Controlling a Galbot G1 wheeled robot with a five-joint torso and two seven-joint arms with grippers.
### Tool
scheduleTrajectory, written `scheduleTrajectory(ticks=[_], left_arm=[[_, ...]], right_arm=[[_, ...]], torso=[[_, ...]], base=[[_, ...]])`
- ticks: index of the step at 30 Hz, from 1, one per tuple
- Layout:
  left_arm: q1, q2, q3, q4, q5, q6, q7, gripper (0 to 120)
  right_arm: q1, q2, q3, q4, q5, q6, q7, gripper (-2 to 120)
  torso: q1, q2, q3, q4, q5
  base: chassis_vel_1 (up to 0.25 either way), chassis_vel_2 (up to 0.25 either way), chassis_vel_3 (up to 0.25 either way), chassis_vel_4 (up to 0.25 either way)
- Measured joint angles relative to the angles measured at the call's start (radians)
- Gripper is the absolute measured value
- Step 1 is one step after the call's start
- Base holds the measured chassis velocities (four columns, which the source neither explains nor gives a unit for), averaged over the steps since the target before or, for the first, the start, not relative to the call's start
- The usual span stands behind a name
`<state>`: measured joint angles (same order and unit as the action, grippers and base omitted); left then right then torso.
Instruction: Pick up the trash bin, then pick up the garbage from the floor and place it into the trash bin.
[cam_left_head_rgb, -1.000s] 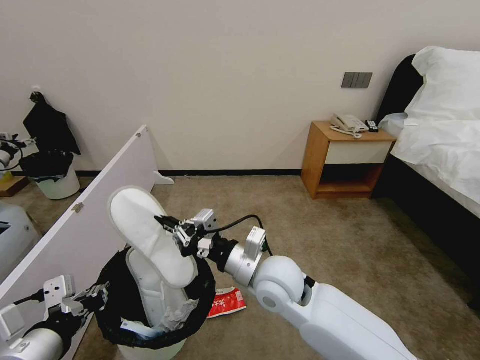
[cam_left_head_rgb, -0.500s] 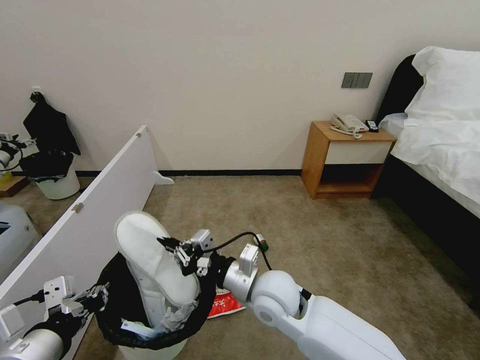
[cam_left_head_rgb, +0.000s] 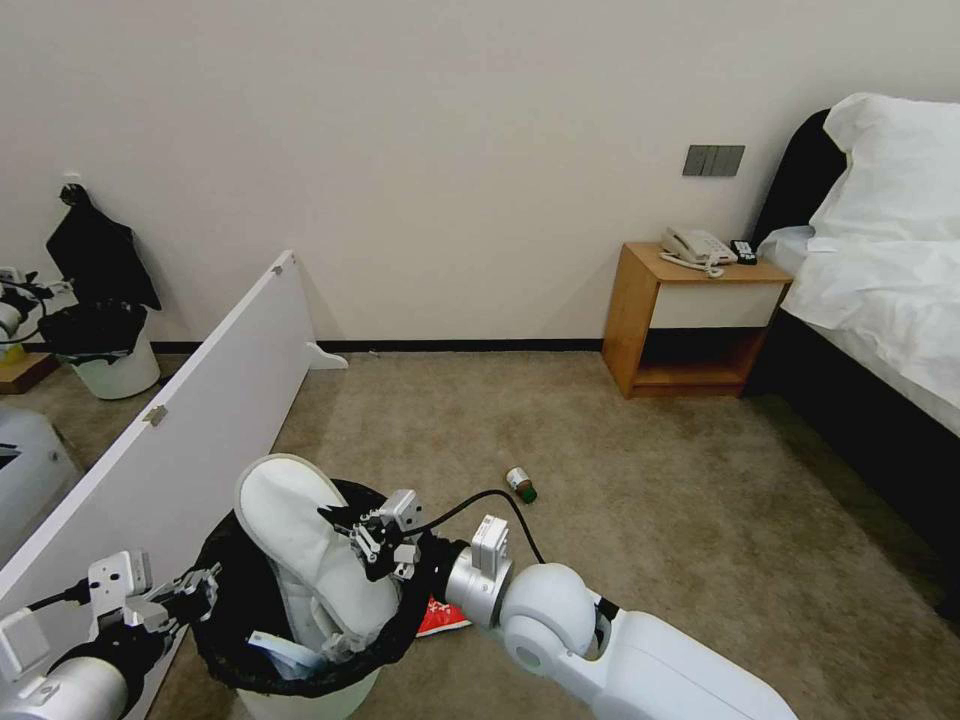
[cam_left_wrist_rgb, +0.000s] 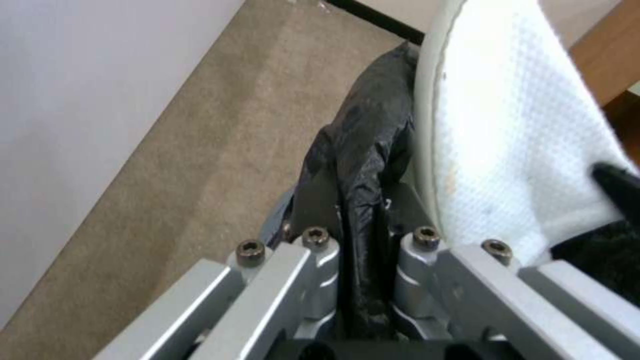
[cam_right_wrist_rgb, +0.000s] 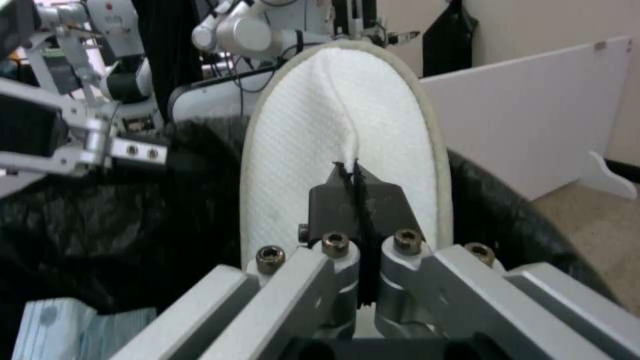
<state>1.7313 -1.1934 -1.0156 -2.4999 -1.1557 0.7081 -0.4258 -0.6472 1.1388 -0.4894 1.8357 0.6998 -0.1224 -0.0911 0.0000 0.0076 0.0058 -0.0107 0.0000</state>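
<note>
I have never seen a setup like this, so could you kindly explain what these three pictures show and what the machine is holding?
This is a wheeled robot with two arms, each ending in a gripper. The wide picture comes from a camera on its head, looking down at a carpeted bedroom floor. The other two come from cameras on its wrists, so each looks out over its own metal jaws.

The left gripper is shut on the rim of the bin, pinching its black liner. The right gripper is shut on a white slipper and holds it tilted, partly inside the bin.

On the carpet lie a small bottle and a red packet beside the bin. A nightstand and a bed stand to the right.
</note>
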Motion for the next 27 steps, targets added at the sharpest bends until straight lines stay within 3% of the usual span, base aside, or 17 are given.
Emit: scheduleTrajectory(ticks=[18,27], left_arm=[[-0.005,0.002,-0.001,0.0,-0.002,0.0,-0.001,5],[-0.005,0.002,0.0,0.0,-0.003,0.0,-0.001,5]], right_arm=[[0.002,0.012,-0.029,-0.024,-0.006,-0.015,0.006,0],[0.002,0.007,-0.047,-0.012,0.026,-0.07,0.042,0]], torso=[[0.0,0.0,0.0,0.0,0.0],[0.0,0.0,0.0,0.0,0.0]], base=[[0.0,0.0,0.0,0.0],[0.0,0.0,0.0,0.0]])
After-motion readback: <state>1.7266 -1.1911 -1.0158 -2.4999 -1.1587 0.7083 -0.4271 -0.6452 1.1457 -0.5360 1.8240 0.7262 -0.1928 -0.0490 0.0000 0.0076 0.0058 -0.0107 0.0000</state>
